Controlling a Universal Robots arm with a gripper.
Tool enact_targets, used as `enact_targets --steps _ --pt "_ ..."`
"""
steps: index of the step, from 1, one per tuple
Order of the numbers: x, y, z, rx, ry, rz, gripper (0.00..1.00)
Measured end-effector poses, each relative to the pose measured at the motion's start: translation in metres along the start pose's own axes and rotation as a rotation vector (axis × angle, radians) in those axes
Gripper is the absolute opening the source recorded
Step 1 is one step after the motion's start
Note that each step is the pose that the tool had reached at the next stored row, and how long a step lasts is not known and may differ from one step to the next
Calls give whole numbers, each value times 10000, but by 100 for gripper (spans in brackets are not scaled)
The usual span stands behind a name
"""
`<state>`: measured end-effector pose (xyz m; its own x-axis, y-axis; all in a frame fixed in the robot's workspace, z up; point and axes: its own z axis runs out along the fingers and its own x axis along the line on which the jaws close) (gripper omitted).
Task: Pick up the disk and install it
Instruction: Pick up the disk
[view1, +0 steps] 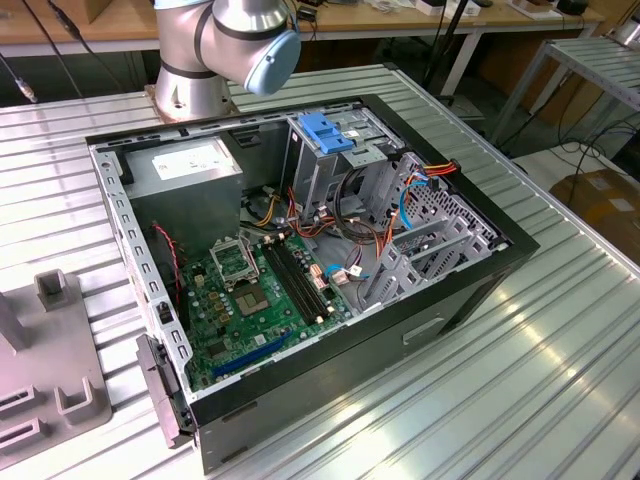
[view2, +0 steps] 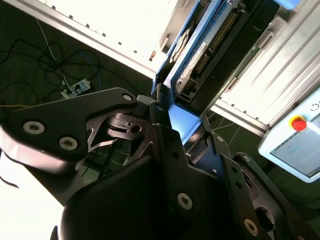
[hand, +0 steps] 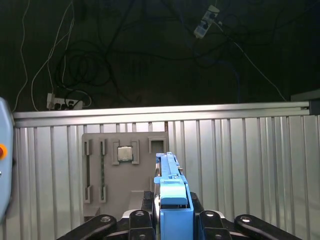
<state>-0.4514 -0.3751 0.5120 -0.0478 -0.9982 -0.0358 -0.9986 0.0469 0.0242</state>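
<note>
In the first wrist view the disk (hand: 172, 200) stands edge-on, its blue side rail facing the camera. My gripper (hand: 172, 220) is shut on it, with black fingers (hand: 140, 218) on either side. Behind it lies a grey fixture plate (hand: 102, 170) on the ribbed metal table. In the second wrist view the disk (view2: 235, 50) shows its dark casing, a connector edge and a blue rail, held just beyond my gripper (view2: 182, 117). In the exterior view the open computer case (view1: 470, 290) lies on the table with the arm's base (view1: 225, 45) behind it.
Inside the case are a metal drive cage with a blue handle (view1: 325, 135), a grey power-supply box (view1: 185, 170), a green motherboard (view1: 250, 300) and loose cables. A processor chip (hand: 125, 153) sits on the fixture plate (view1: 50, 370). A pendant with a red button (view2: 298, 122) is close by.
</note>
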Motion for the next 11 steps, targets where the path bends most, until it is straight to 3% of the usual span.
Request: enact_targets --steps 11 --pt "-7 -148 -4 -1 0 -1 37"
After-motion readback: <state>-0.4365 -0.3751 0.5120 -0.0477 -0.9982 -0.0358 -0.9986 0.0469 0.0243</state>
